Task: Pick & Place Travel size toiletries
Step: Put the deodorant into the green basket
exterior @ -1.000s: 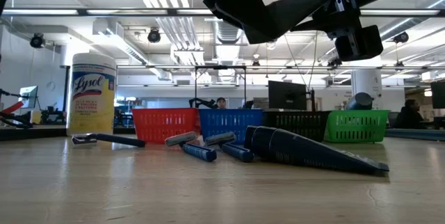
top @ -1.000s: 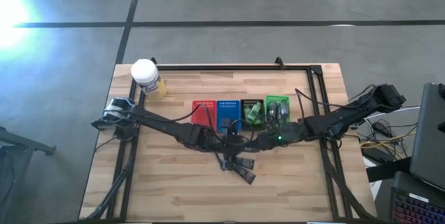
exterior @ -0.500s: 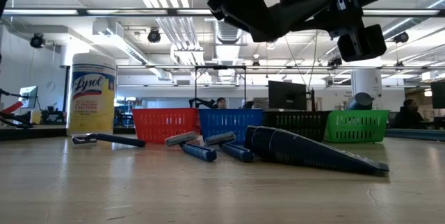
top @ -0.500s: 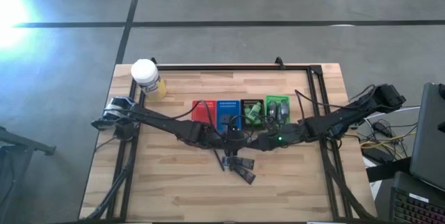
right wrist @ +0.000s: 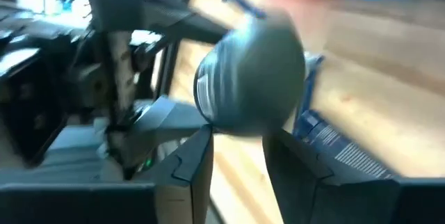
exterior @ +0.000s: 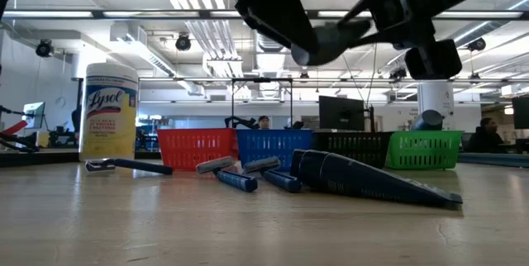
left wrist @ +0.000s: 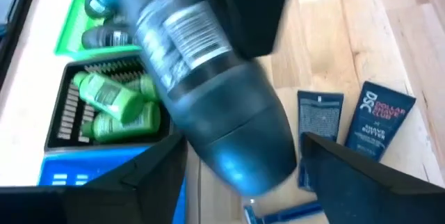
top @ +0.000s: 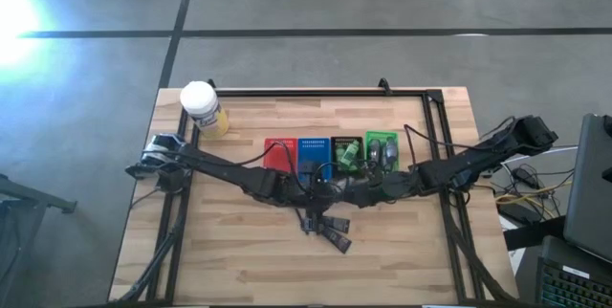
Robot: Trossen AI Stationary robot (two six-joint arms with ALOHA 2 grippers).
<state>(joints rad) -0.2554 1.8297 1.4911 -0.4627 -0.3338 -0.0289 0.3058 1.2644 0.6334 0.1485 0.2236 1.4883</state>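
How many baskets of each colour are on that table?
Red basket: 1
Blue basket: 1
Black basket: 1
Green basket: 1
Total: 4 baskets

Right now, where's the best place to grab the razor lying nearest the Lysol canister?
Take the razor by its straight handle, mid-length, coming from above and closing the tool across it: it lies flat on the table, apart from the other razors.
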